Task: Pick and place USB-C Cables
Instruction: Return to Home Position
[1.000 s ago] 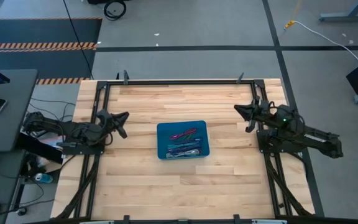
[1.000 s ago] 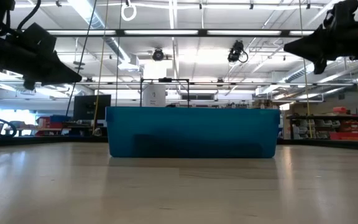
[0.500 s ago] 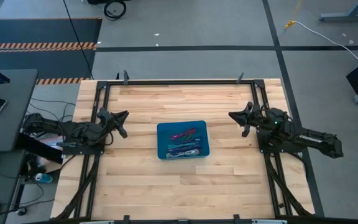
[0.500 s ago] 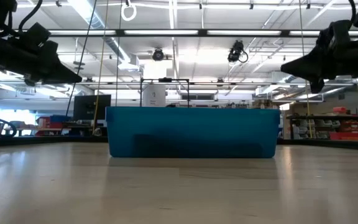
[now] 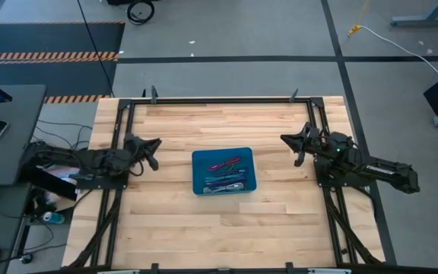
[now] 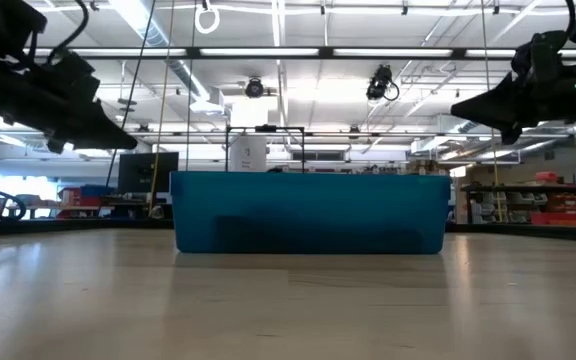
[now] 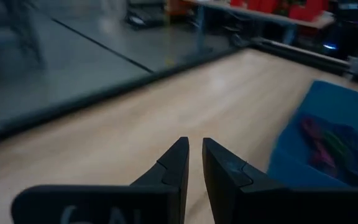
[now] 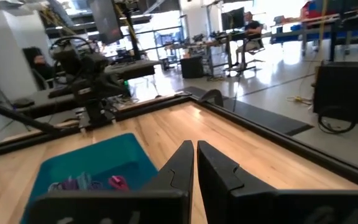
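**Task items.** The short, folded USB-C cables (image 5: pixel 225 176), in maroon, green, blue and grey tones, all lie inside the rectangular blue plastic bin (image 5: pixel 197 169) at mid-worktop. No cable shows on the bare boards.

**Grippers.** The left gripper (image 5: pixel 152 145) hangs above the worktop to the left of the bin and well apart from it. Its fingers are drawn close, with only a thin gap between them, and they pinch nothing. The right gripper (image 5: pixel 288 141) is well apart from the bin on the opposite side. Its fingers are pressed nearly together and are likewise empty. In the low view both sit higher than the bin's top edge.

**Step in hand (judgement).** Placement appears complete, and what is left is parking both arms. To do this well:
- Ease the left arm slightly inward, toward the bin's side, and keep the right arm about where it is.
- Keep the gripper at its present height or above, so neither finger catches the rim or shifts the bin.
- Keep the fingers together.
- Bring both arms to rest evenly, without overshoot.

**Surface.** The light wooden plank worktop (image 5: pixel 204 228) is level and bordered by a black metal frame (image 5: pixel 219 99).

**Room.** The grey concrete floor (image 5: pixel 226 30) is marked with dark tape lines, and a hazard-striped mat (image 5: pixel 48 55) lies beyond the left corner. The low view shows rows of ceiling strip lights (image 6: pixel 278 52) and shelving in the distance. The right wrist view shows a person (image 8: pixel 252 28) seated at a far desk.
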Controlling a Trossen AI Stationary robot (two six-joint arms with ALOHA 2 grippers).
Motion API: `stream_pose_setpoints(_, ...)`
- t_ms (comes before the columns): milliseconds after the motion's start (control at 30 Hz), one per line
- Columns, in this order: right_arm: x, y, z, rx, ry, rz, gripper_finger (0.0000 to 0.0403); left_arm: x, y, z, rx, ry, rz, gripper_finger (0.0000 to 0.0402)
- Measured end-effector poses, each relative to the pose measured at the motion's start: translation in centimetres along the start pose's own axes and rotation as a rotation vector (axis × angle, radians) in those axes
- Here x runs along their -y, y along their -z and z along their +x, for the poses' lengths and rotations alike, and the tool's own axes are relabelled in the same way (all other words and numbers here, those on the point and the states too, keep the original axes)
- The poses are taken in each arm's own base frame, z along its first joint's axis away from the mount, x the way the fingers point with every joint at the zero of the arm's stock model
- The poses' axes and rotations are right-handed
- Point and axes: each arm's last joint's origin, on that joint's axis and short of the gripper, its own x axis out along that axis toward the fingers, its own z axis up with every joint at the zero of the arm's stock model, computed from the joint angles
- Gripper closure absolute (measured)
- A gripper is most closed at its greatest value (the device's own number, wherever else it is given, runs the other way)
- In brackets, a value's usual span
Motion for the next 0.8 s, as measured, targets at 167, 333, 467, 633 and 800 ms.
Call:
stream_pose_setpoints(167, 0.0, -0.1, 0.0, 0.012, 0.012, 0.007, 0.0376, 0.1, 0.1, 0.5, -0.097, 0.189, -0.053, 0.0349)
stream_pose_setpoints(333, 0.0, -0.1, 0.0, 0.015, 0.003, 0.048, 0.0376, -0.1, -0.1, 0.8, -0.095, 0.213, -0.01, 0.0349)
stream_pose_setpoints(467, 0.0, -0.4, 0.0, 0.043, -0.002, 0.048, 0.0376, -0.1, -0.7, 1.0, -0.011, 0.214, 0.049, 0.0349)
stream_pose_setpoints(633, -0.1, -0.6, 0.0, 0.059, -0.005, 0.024, 0.0376, -0.1, -0.9, 1.0, 0.012, 0.211, 0.102, 0.0349)
stream_pose_setpoints(800, -0.1, -0.5, 0.0, 0.056, -0.012, 0.037, 0.0376, -0.1, -1.0, 1.0, 0.015, 0.211, 0.099, 0.0349)
